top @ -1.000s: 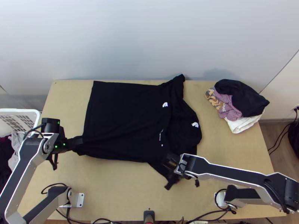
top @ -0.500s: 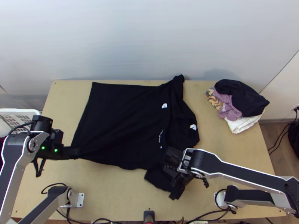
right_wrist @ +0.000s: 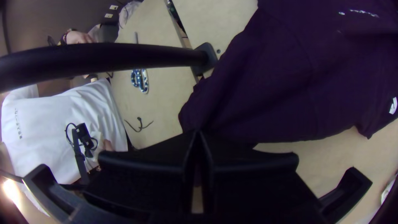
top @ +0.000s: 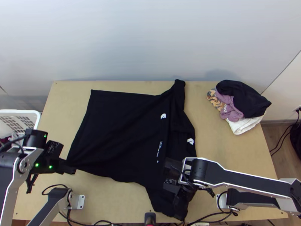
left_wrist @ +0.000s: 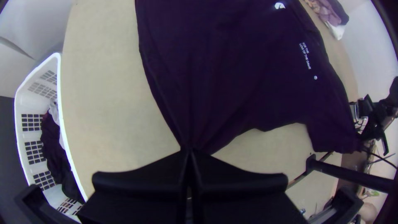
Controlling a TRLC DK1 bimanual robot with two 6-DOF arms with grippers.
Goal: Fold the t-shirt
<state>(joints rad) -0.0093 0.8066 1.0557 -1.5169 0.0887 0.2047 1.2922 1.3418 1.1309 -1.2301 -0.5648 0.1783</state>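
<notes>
T-shirt (top: 124, 132) fabric, black and spread across the middle of the counter (top: 225, 150), lies nearer the near edge than a second ago: its far hem corner has come down from the counter's far edge, and its near side has been drawn nearer and a little to the left. Creases fan out from the near left corner, where the cloth is pulled into a tight point, while the body is broad and mostly flat. Toward the right it is rumpled and partly doubled over itself, the far sleeve standing in a thick bunched roll and the near sleeve stretched down close to the near edge. Both arms have shifted toward that edge with the cloth. The left gripper (top: 71, 168), at the counter's left side, has its fingers closed on the near left corner, gathered between them in the left wrist view. The right gripper (top: 180, 216), raised above the near edge, has its fingers closed on the end of the near sleeve. Smallest are the markings: a white logo (top: 163, 116) on the body, another white logo (top: 190, 141) nearer the right side, and a short line of white print (top: 159, 149) between them and the near sleeve.
</notes>
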